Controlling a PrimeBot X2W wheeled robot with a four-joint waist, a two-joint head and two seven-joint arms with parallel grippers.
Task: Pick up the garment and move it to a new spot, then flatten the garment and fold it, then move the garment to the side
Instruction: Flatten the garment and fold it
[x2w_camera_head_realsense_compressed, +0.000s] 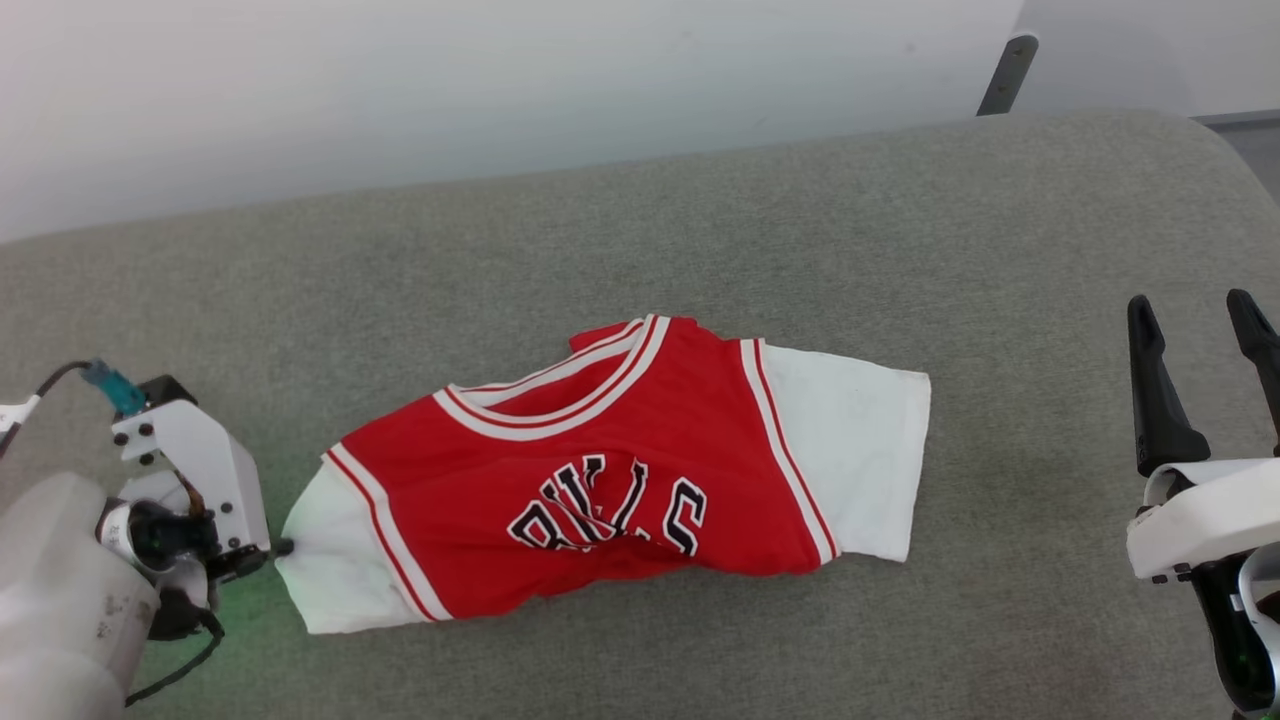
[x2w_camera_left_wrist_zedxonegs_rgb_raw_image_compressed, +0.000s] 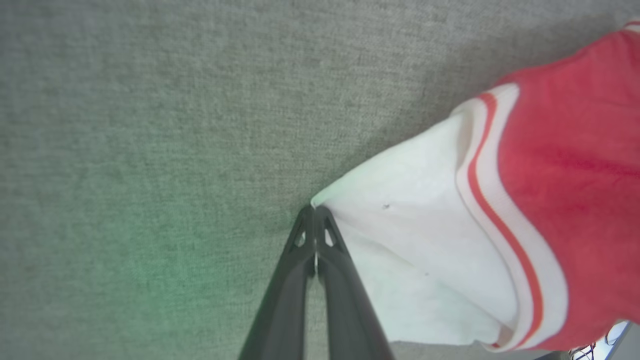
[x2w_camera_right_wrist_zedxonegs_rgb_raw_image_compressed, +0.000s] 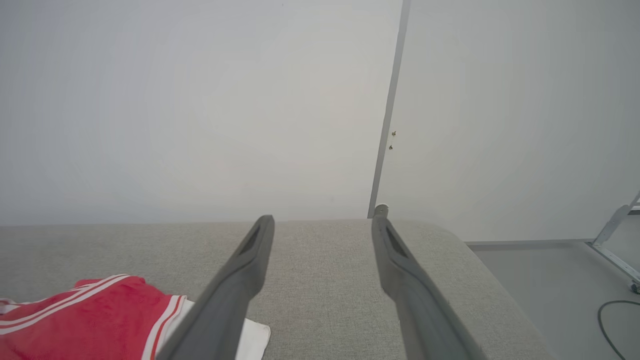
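Note:
The garment (x2w_camera_head_realsense_compressed: 620, 480), a small red jersey with white short sleeves, striped round neck and black lettering, lies partly rumpled on the grey cushion. My left gripper (x2w_camera_head_realsense_compressed: 283, 547) sits at the shirt's left sleeve; in the left wrist view its fingertips (x2w_camera_left_wrist_zedxonegs_rgb_raw_image_compressed: 315, 212) are shut on the white sleeve's edge (x2w_camera_left_wrist_zedxonegs_rgb_raw_image_compressed: 400, 240). My right gripper (x2w_camera_head_realsense_compressed: 1200, 320) hovers open at the far right, well apart from the right sleeve (x2w_camera_head_realsense_compressed: 860, 460). In the right wrist view its fingers (x2w_camera_right_wrist_zedxonegs_rgb_raw_image_compressed: 260, 250) stand spread, with the garment (x2w_camera_right_wrist_zedxonegs_rgb_raw_image_compressed: 85, 320) at the lower left.
The grey upholstered surface (x2w_camera_head_realsense_compressed: 900, 250) runs wide around the shirt, its curved right end (x2w_camera_right_wrist_zedxonegs_rgb_raw_image_compressed: 475, 270) dropping to the floor. A white wall (x2w_camera_head_realsense_compressed: 500, 80) stands behind. A dark metal leg (x2w_camera_head_realsense_compressed: 1008, 75) shows at the back right, and a cable (x2w_camera_right_wrist_zedxonegs_rgb_raw_image_compressed: 615, 320) lies on the floor.

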